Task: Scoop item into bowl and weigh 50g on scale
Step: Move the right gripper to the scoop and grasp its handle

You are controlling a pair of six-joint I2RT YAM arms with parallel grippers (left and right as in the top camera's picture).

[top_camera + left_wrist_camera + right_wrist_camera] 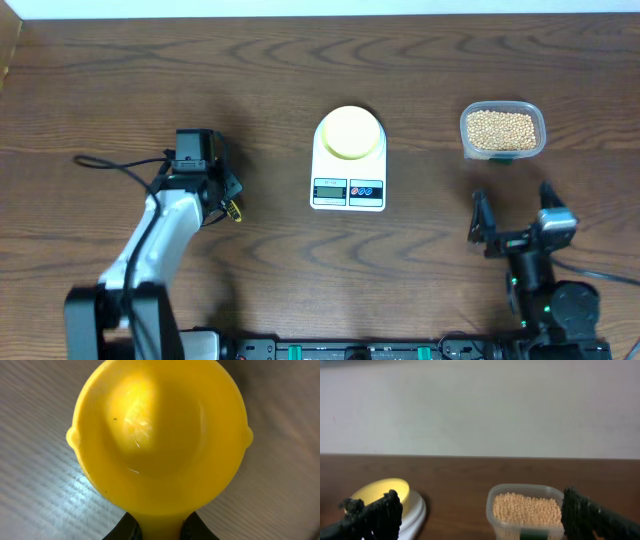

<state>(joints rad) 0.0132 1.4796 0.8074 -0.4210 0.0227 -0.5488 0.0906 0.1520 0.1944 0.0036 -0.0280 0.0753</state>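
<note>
The tan beans [502, 127] fill a clear rounded-square container [466, 140] at the right rear; they also show in the right wrist view [527, 509]. The pale yellow bowl [350, 132] sits empty on the white scale [348, 190], and both show at the left of the right wrist view, the bowl [382, 491] on the scale [416, 510]. My left gripper [218, 192] is shut on the handle of a bright yellow scoop [160, 435], whose empty cup faces the wrist camera just above the table. My right gripper [513, 203] is open and empty, in front of the container.
The dark wooden table [300, 270] carries the scale in the middle and the container at the right. A black cable [110, 162] runs left from the left arm. A pale wall [480, 405] stands behind the table's far edge.
</note>
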